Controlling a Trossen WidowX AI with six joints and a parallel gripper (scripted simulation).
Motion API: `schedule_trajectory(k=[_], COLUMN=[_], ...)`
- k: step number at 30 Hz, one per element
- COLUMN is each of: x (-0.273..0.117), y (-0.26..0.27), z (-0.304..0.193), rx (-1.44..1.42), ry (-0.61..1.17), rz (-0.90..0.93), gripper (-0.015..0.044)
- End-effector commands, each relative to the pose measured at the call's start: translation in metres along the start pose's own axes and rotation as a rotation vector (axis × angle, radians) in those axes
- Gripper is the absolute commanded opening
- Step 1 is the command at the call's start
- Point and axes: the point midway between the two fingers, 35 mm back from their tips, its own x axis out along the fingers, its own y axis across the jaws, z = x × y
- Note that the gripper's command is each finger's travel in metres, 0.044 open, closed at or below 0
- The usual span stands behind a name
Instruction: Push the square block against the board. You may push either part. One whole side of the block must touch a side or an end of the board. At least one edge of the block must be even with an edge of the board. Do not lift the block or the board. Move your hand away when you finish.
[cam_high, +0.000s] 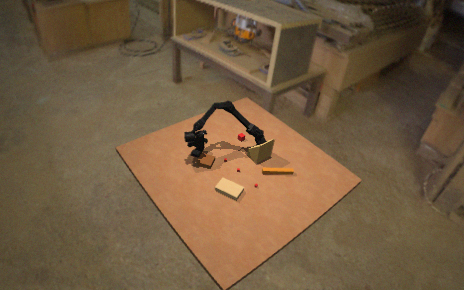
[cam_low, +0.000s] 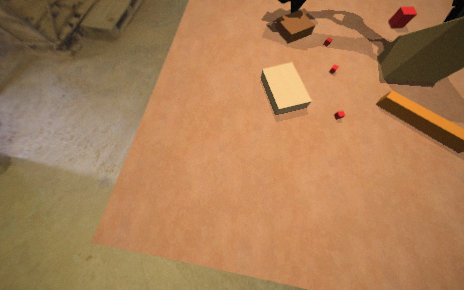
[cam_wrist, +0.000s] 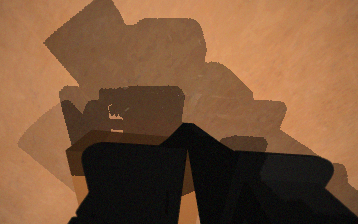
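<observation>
The square block (cam_high: 207, 161) (cam_low: 299, 24) is brown and lies flat, partly in the arm's shadow. In the wrist view a dark brown side of the block (cam_wrist: 75, 161) shows at lower left, mostly hidden by the fingers. The board (cam_high: 230, 187) (cam_low: 286, 86) is a flat cream rectangle. A wide gap of table separates it from the block, and the two are turned differently. My gripper (cam_high: 196, 154) (cam_low: 295, 9) (cam_wrist: 187, 128) is shut and empty, pointing down low at the block's far side, away from the board. Whether it touches the block I cannot tell.
Small red cubes (cam_high: 238, 170) (cam_low: 334, 69) lie to the right of the block and board. A larger red block (cam_high: 241, 136) (cam_low: 402, 17) stands farther back. An olive panel (cam_high: 261, 152) (cam_low: 425, 55) stands before the arm's base, and an orange bar (cam_high: 278, 171) (cam_low: 422, 117) lies near it.
</observation>
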Motion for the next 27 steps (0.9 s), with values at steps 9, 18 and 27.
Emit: schedule_trajectory(k=[9, 18, 27], x=[0.001, 0.001, 0.001], y=[0.002, 0.003, 0.006], z=[-0.02, -0.033, -0.047], rx=[0.001, 0.001, 0.001], ry=[0.005, 0.005, 0.006], rz=[-0.001, -0.001, 0.0], gripper=[0.0, 0.0, 0.0])
